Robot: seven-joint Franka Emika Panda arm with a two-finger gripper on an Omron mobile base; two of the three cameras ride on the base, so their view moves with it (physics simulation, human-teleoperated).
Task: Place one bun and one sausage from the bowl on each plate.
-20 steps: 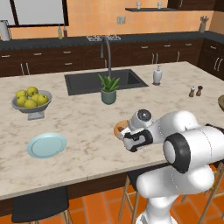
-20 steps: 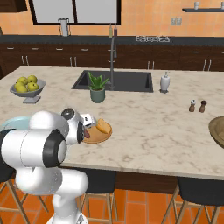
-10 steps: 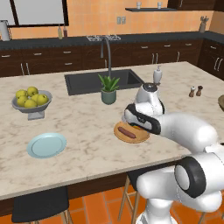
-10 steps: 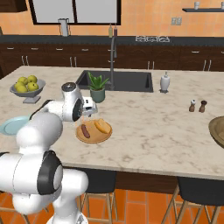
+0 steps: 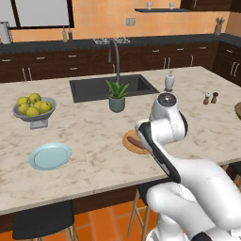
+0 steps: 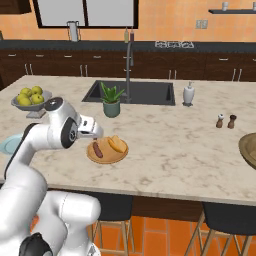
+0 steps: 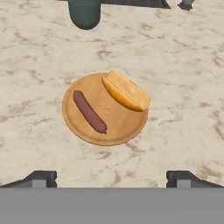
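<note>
Gripper (image 7: 111, 177) has risen off the wooden plate (image 7: 83, 131), jaws apart and empty; sausage (image 7: 89, 112) and bun (image 7: 126, 91) lie there, bare counter (image 7: 183, 87) around

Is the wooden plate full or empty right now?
Full: the wooden plate holds one sausage and one bun, lying side by side, apart.

Plate (image 7: 83, 131): tan wood, round, flat on surface. Sausage (image 7: 89, 112) on left half; bun (image 7: 126, 91) at right, apart. Bowl (image 6: 250, 149): surface's far right edge.
</note>
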